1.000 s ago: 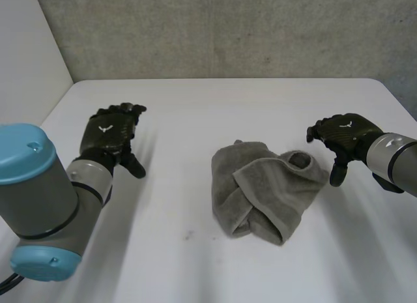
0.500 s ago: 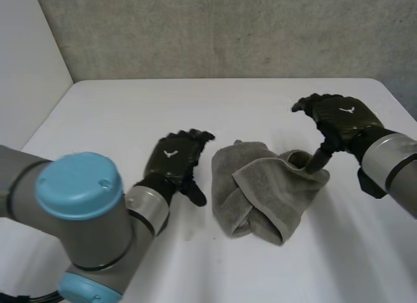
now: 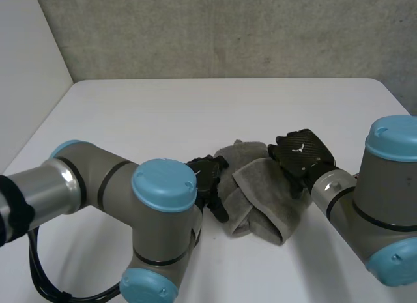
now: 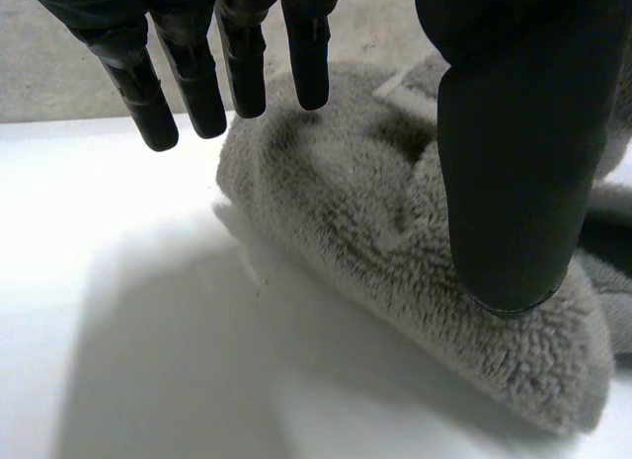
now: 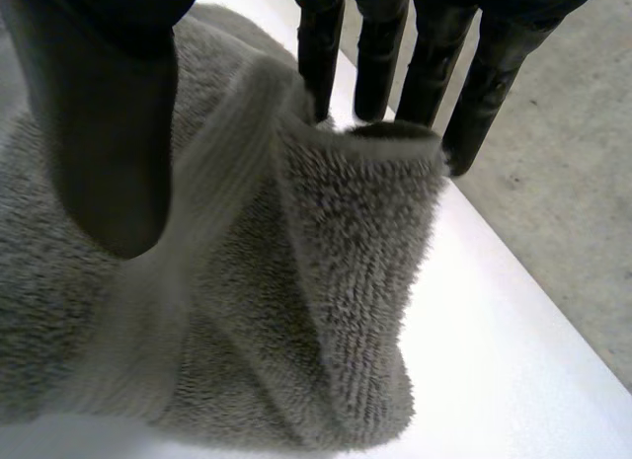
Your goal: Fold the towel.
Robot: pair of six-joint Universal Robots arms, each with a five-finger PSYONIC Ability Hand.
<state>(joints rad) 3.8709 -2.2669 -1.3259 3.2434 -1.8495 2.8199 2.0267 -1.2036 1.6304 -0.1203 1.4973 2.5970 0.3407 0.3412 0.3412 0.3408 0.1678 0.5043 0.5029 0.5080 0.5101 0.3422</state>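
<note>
Left hand (image 3: 207, 178) and right hand (image 3: 300, 152) flank a crumpled grey towel (image 3: 260, 202) that lies in a heap near the middle of the white table (image 3: 163, 114), a little toward the robot's right. The towel sits directly between the two hands, and each hand is at its own side of the bundle. The left hand is at the left edge and the right hand is on the far right part, where a thick flap crosses over the heap. In the head view the bundle's longer axis runs roughly from the far side toward the robot, so the hands face each other across its shorter width. In the left wrist view, the left hand's fingers (image 4: 242, 54) hang straight and spread just above the rounded edge of the towel, with the thumb over the pile; this hand is relaxed and holds nothing. In the right wrist view, the right hand's fingers (image 5: 380, 44) are straight and reach behind a raised ridge of cloth, with the thumb on the nearer side. The fold stands in a wide gap between them and does not look clamped. Neither hand is nearer than the other, so the coming move probably depends on each taking the cloth on its own side to spread the heap out.
</note>
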